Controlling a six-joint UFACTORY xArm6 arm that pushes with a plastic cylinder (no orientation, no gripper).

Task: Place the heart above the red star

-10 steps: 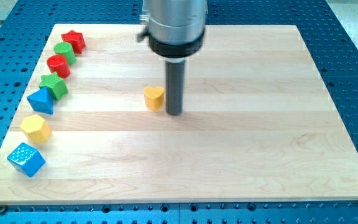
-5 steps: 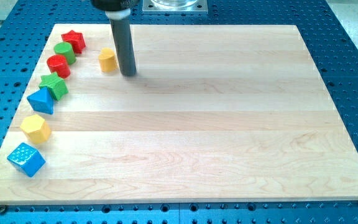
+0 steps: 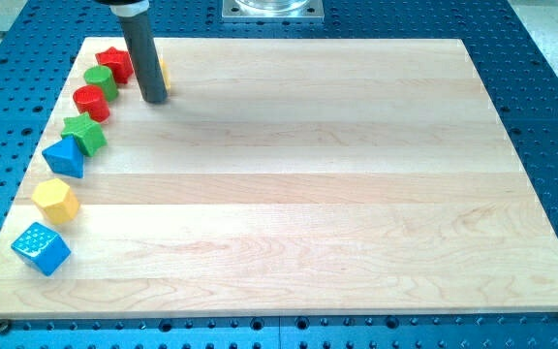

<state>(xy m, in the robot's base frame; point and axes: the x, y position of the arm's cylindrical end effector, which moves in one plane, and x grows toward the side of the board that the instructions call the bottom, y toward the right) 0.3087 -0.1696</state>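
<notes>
Because our arm ends in a bare rod with nothing to grasp with, everything below is about pushing and position.

Our tip: the lower end of the straight dark rod [image 3: 154,98] rests on the pale wooden board [image 3: 356,194] near its upper left corner; there are no jaws to open or close, so it holds nothing and can only shove.

Yellow heart-shaped block: only a thin yellow sliver [image 3: 162,71] shows just past the rod's right edge, above our tip in the view. The rod hides the rest, so we cannot tell whether they touch.

Red star-shaped block: it sits at [image 3: 114,62], just left of the rod, topmost in the column of blocks.

Why we stand here: we judge the rod is placed beside the heart to nudge it up and leftwards, since the goal spot lies above the star, close to the board's top edge.

Task state: not done by our reading; the heart looks beside the star, to its right, rather than above it.

Neighbours down the left edge: green round block [image 3: 100,79], red round block [image 3: 92,100], green star-like block [image 3: 85,132], blue triangular block [image 3: 64,155], yellow hexagonal block [image 3: 55,200], blue cube [image 3: 41,248].

Risk: little room remains above the star, so a hard push may knock the star or send the heart off the board.
</notes>
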